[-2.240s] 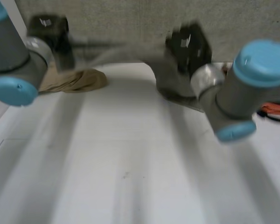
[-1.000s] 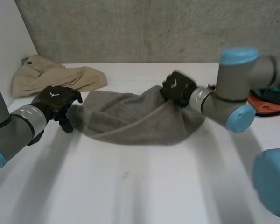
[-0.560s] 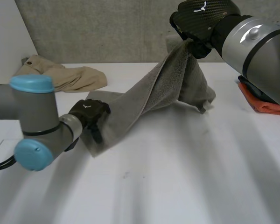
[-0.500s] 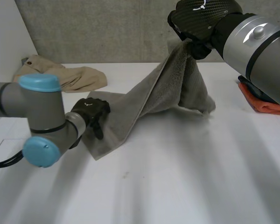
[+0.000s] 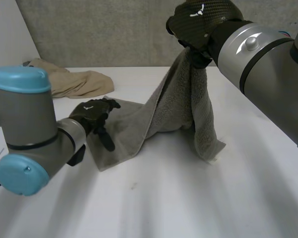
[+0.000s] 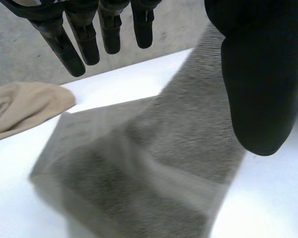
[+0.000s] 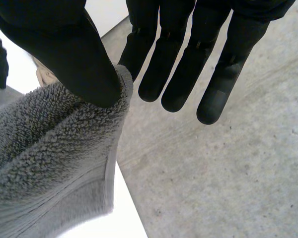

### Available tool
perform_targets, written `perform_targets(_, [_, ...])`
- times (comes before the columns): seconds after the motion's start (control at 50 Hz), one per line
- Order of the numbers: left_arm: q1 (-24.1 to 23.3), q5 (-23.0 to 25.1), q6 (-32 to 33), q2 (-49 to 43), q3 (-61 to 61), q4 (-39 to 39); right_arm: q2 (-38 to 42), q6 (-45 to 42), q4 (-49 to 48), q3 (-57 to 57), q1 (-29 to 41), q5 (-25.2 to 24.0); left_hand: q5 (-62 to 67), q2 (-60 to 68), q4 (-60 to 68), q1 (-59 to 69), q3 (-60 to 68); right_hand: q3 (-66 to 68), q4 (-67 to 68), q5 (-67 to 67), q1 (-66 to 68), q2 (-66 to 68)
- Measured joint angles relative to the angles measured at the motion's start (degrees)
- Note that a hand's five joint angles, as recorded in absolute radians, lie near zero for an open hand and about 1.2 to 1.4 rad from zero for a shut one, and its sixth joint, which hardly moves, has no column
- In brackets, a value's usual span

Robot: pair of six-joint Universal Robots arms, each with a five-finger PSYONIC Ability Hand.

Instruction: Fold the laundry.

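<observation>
Towel: the grey towel (image 5: 179,109) is the piece being worked. One end is hoisted high above the white table (image 5: 188,198), and the rest falls in a loose tent. Its lower edges trail on the tabletop, one toward the left arm and one toward the front right.

Right hand: the right hand (image 5: 198,22) is up at the towel's top end and carries it. In its wrist view the thumb (image 7: 64,54) pins the hem against one finger, while the other fingers (image 7: 188,64) stay straight beside it. It is a pinch, not a fist.

Left hand: the left hand (image 5: 92,115) sits low by the towel's trailing corner, on the left arm's side. Its wrist view shows the fingers straight and well apart from the thumb, with the cloth spread under the palm and nothing gripped (whether the fingertips touch the cloth I cannot tell).

Beige garment: the beige garment (image 5: 77,82) lies crumpled at the back left of the table, apart from the towel, with neither hand on it.

Done so far: very little, by my reading — the towel is lifted by one end, but no neat fold shows anywhere.

Left to do: probably nearly everything. The towel needs a second corner taken or a flat spread, then the folds themselves, and after that the beige garment.
</observation>
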Motion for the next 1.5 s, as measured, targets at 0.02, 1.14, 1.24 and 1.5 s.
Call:
perform_targets(0.02, [-0.4, -0.07, -0.47, -0.06, -0.12, 0.23, -0.11, 0.0, 0.05, -0.12, 0.29, 0.24, 0.0, -0.23, -0.15, -0.03, -0.11, 0.0, 0.0, 0.0, 0.0, 0.0])
perform_targets(1.14, [14.59, 9.74, 11.02, 18.99, 6.97, 0.71, -4.07, 1.56, 0.35, 11.93, -12.56, -2.78, 53.27, 56.14, 56.6, 53.9, 55.52, 0.28, 0.18, 1.14, 0.0, 0.0])
perform_targets(1.24, [15.38, 11.49, 17.79, 11.39, 9.19, -1.36, 0.25, 1.8, -0.32, 15.75, -13.57, -5.31, 53.28, 56.14, 56.6, 53.9, 55.52, 0.28, 0.18, 1.41, 0.0, 0.0])
perform_targets(1.5, [13.31, 9.64, 24.32, -19.13, 29.09, -0.83, 14.85, 5.04, -14.04, 13.29, -10.71, -5.01, 53.28, 56.23, 56.8, 53.9, 55.66, 0.28, 0.2, 1.67, 0.0, 0.0])
